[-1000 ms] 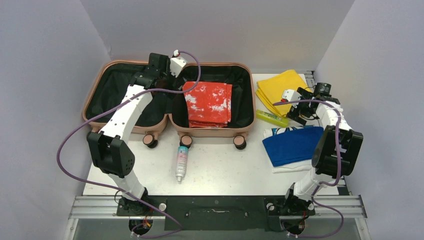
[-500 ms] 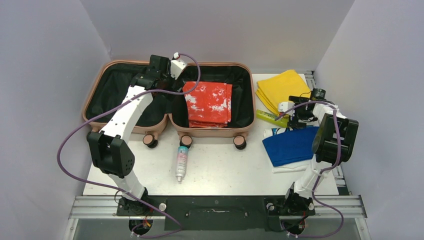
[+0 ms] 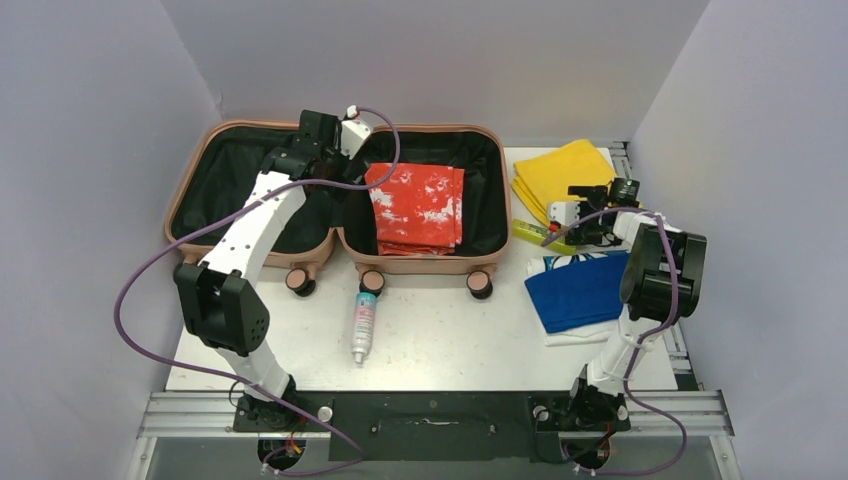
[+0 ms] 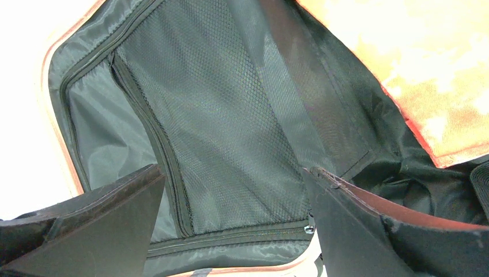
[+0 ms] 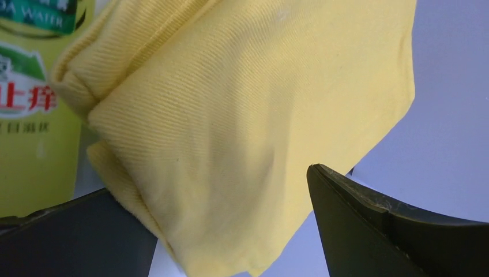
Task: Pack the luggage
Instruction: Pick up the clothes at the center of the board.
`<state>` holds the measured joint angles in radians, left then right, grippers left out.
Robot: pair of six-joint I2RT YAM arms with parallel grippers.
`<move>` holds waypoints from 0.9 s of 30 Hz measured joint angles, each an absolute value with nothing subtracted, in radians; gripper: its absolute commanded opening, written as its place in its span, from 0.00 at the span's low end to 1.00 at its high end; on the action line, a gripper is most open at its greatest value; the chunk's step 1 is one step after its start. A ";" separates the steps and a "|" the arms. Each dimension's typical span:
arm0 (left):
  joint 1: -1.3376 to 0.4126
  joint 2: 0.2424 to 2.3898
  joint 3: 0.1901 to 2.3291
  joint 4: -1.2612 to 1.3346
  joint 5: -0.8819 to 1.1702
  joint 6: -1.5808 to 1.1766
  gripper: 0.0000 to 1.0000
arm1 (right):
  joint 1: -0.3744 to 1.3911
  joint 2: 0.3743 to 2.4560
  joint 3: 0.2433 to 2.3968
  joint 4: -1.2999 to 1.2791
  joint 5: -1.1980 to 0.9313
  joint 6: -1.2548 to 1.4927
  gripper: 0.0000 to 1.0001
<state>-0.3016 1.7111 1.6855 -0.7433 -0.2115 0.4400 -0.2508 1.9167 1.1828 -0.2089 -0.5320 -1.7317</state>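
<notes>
Lying open and flat at the far left of the table, the suitcase shows both black-lined halves facing up, ready to take things. A folded red-and-white cloth sits in the right half; the left half, with its mesh pocket, looks bare from here.

Things not yet packed wait outside. A bottle lies just in front of the wheels. Off to the right a folded yellow cloth lies near the back, a green packet is touching its near edge, and a blue cloth rests on a white one.

The left gripper hangs over the middle of the suitcase, above the left half beside the hinge. Its jaws are spread wide and it has hold of nothing.

The right gripper is down at the yellow cloth's near corner, jaws spread nearly as wide as they go with the folded edge between them. I cannot tell whether the fingers touch the fabric; nothing is gripped yet. I take it that this cloth goes in next.
</notes>
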 measured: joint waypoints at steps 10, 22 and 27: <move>-0.302 1.711 1.678 -0.743 -0.221 0.440 0.96 | -0.163 2.009 1.240 -0.154 -0.529 -1.642 0.05; -0.311 1.711 1.666 -0.744 -0.201 0.439 0.96 | -0.164 2.058 1.388 -0.239 -0.575 -1.278 0.05; -0.373 1.701 1.657 -0.740 -0.154 0.461 0.96 | -0.191 2.072 1.479 -0.338 -0.662 -1.113 0.05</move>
<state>-0.3733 1.7012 1.6573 -0.7399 -0.1535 0.4606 -0.1905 2.0716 1.4792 -0.3382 -0.6617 -1.1133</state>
